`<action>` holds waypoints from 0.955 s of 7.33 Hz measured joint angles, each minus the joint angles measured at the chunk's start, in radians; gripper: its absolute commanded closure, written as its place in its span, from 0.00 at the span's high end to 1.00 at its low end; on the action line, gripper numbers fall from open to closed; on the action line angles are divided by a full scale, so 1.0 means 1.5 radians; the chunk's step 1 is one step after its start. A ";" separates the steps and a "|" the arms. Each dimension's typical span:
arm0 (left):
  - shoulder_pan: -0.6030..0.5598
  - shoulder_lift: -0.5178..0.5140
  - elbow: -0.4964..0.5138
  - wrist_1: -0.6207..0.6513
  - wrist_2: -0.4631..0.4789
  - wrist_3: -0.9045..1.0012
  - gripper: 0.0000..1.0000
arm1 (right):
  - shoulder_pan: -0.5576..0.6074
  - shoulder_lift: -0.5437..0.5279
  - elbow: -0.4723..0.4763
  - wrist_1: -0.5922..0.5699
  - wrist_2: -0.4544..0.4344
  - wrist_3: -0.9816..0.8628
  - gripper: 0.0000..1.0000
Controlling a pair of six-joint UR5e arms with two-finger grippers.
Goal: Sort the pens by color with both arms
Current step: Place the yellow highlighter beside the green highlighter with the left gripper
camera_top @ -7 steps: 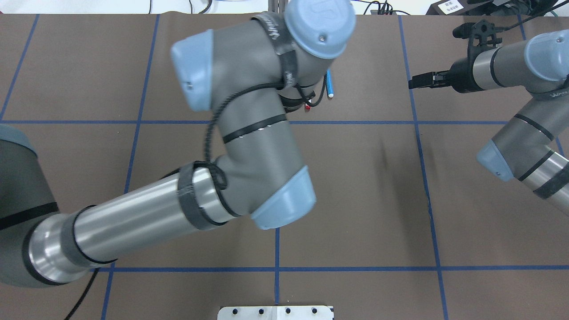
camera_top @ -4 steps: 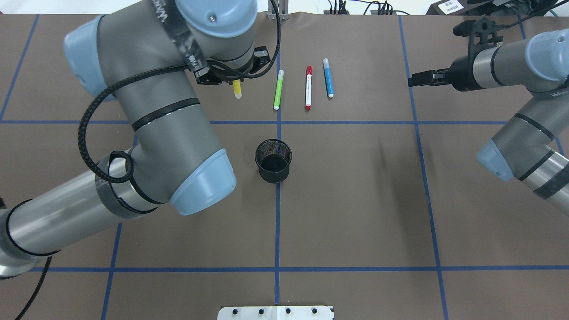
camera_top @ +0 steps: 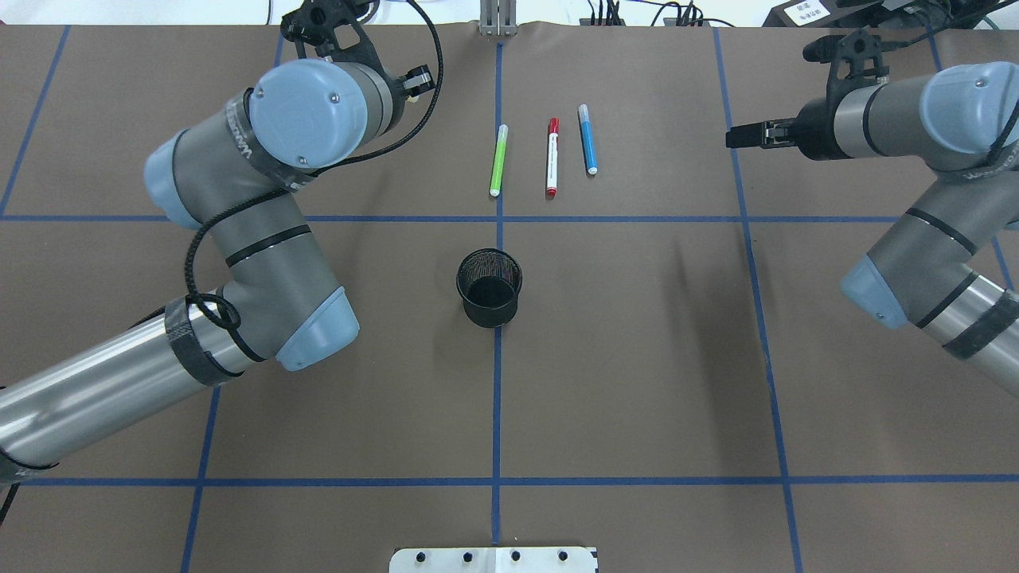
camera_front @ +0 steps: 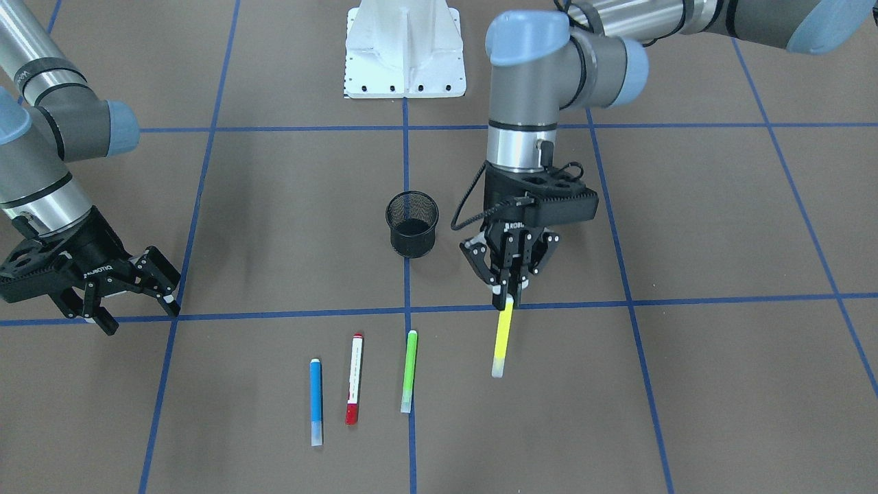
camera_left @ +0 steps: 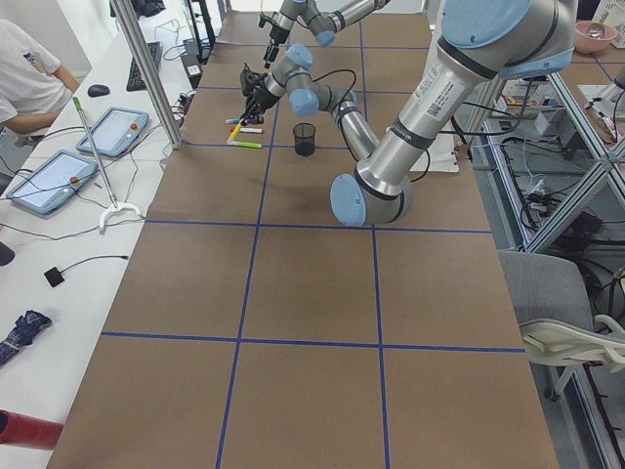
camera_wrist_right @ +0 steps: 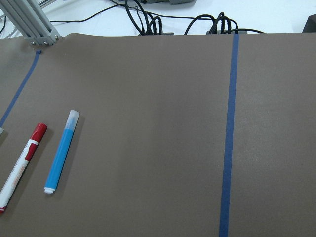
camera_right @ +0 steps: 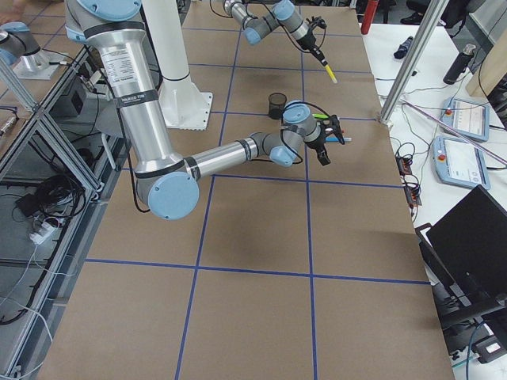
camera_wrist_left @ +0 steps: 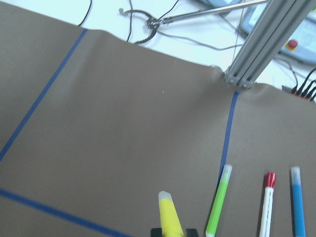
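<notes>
You see the brown bench (camera_front: 686, 384), divided into squares by blue tape lines (camera_front: 617, 303). The left arm (camera_front: 542, 75) reaches over the bench past the middle, with its wrist pointing down at a slant. The right arm (camera_front: 41, 178) comes in from the other side and bends low toward the far part of the bench. The white base (camera_front: 405, 48) stands at the robot's edge, on the centre line.

The left pincer (camera_front: 507, 291) is closed narrow on the yellow pen (camera_front: 502, 339). It holds the pen by one end, and the pale end points away from the robot. In the side views the pen looks lifted and tilted, not lying flat. The right pincer (camera_front: 134, 312) has its jaws spread wide. It hangs just over a tape crossing, well apart from the pens.

The black mesh cup (camera_front: 412, 224) stands upright on the centre line, between the base and the pens.

Three pens lie flat beyond the cup, side by side and nearly parallel, not touching each other. The green pen (camera_front: 409, 370) lies along the centre line and is nearest to the yellow one. The red pen (camera_front: 354, 379), with its white barrel, is in the middle. The blue pen (camera_front: 315, 401) is on the side of the right arm.
</notes>
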 measured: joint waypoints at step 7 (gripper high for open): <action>0.065 -0.093 0.264 -0.172 0.143 -0.055 1.00 | -0.019 0.002 0.003 0.000 -0.035 0.001 1.00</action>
